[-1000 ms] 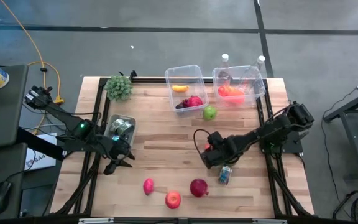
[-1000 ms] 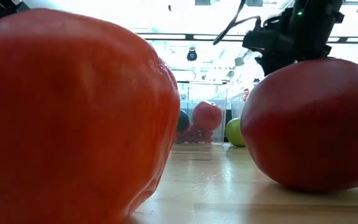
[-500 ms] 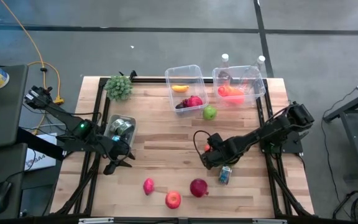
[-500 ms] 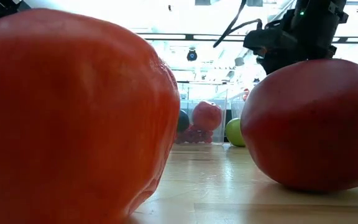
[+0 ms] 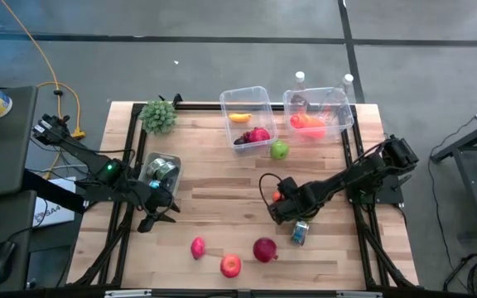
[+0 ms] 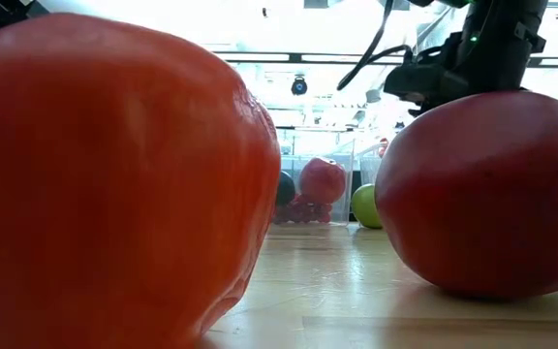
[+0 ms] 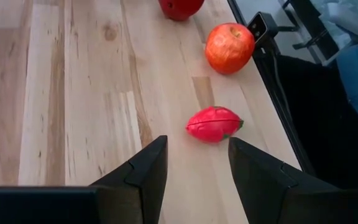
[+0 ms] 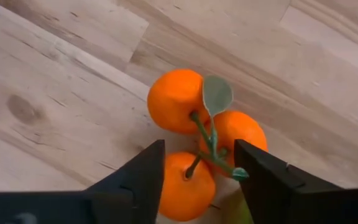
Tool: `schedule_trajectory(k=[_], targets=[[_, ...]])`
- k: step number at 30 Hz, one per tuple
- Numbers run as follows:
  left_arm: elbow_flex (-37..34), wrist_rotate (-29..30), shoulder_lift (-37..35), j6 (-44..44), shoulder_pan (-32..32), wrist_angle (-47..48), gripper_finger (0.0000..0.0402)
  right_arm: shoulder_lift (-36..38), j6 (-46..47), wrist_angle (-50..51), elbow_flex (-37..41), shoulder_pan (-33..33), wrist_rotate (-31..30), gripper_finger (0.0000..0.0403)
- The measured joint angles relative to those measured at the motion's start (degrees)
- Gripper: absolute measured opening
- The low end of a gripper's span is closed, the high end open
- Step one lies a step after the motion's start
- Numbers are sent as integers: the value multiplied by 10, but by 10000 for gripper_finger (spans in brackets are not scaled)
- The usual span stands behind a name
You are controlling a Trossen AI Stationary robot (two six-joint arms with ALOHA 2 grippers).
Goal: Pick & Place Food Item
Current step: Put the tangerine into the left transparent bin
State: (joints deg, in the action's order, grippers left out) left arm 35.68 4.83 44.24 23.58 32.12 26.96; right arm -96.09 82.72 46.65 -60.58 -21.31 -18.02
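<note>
A bunch of three oranges (image 8: pixel 176 99) on a green stem with one leaf lies on the wooden table (image 5: pixel 214 190), right of centre. My right gripper (image 8: pixel 199 149) points steeply down over the bunch, open, one finger on each side of the nearest orange (image 8: pixel 185 183). In the high view the oranges (image 5: pixel 277 195) show only as a small spot beside this gripper (image 5: pixel 281 204). My left gripper (image 7: pixel 197 162) hangs open over the table's left side (image 5: pixel 161 212), holding nothing and pointing at a pink fruit (image 7: pixel 213 123). My right gripper comes from above, and one finger (image 8: pixel 145 180) stands right at the edge of the nearest orange. The other finger (image 8: pixel 269 186) meets the stem's tip (image 8: pixel 238 174). Whether the fingers touch the bunch I cannot tell. The oranges rest on the table.
Near the front edge lie the pink fruit (image 5: pixel 198 247), a red apple (image 5: pixel 231 265) and a dark red fruit (image 5: pixel 264 249). A small can (image 5: pixel 300 233) lies beside my right arm. Two clear bins (image 5: pixel 248 116) (image 5: pixel 317 112) with food stand at the back, a green apple (image 5: pixel 280 150) in front of them.
</note>
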Motion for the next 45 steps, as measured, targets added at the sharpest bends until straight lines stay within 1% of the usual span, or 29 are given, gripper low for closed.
schedule_trajectory(k=[5, 12, 13, 16, 20, 23, 29, 32, 35, 37, 38, 40, 43, 45], targets=[[0, 14, 0, -3, 0, 0, 163, 0, 0, -2, 0, 0, 0, 106], [0, 15, 0, -3, 0, 0, 163, 0, -11, -10, 0, 0, -1, 19], [0, 15, 0, -3, 0, 0, 163, 0, -17, -11, 0, 0, -3, 12], [0, 15, 0, -3, 0, 0, 163, 0, -28, -20, 0, 0, -26, 10], [0, 15, 0, -3, 0, 0, 163, 0, -79, -68, 0, -6, -66, 5], [0, 15, 0, -3, 0, 0, 163, 0, -137, -126, 0, -11, -116, 5], [0, 15, 0, -3, 0, 0, 163, 0, -283, -263, 0, -20, -252, 4], [0, 15, 0, -3, 0, 0, 163, 0, -388, -348, 0, -20, -328, 4], [0, 15, 0, -3, 0, 0, 163, 0, -518, -440, 0, -14, -415, 4], [0, 16, 0, -8, 0, 0, 163, 0, -599, -498, -1, -1, -451, 4], [0, 19, 0, -11, 0, 0, 163, 0, -633, -524, -1, 10, -461, 4], [0, 28, 1, -11, 0, 0, 163, 0, -694, -571, -1, 38, -459, 4], [0, 30, 1, -11, 0, 0, 163, 0, -747, -619, -1, 87, -425, 3], [0, 30, 1, -11, 0, 0, 163, 0, -752, -627, -1, 124, -395, 3]])
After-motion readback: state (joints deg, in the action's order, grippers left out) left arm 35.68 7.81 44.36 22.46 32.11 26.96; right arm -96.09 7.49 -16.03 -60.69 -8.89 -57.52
